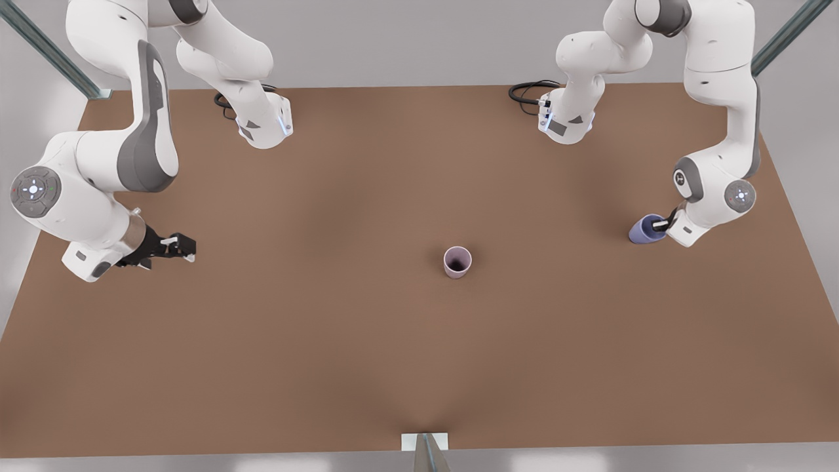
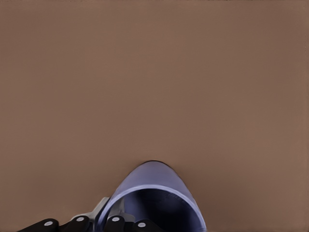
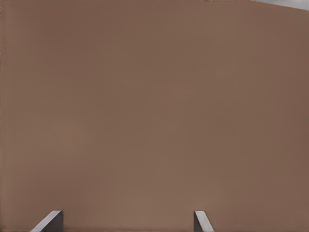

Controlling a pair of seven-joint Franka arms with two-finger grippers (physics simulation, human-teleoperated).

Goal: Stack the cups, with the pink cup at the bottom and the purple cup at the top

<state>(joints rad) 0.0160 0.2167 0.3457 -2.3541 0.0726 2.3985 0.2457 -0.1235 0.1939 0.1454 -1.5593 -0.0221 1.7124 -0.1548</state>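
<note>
Purple cup (image 1: 645,230) is pinched at its rim by left gripper (image 1: 663,225) for carrying to pink cup (image 1: 457,261); right gripper (image 1: 182,245) is parked, fingers spread.

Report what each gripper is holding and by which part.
Left gripper holds the purple cup by its rim, one finger inside. Right gripper is open, holding nothing.

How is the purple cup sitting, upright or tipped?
Upright: the purple cup sits in the left gripper, its mouth facing up.
</note>
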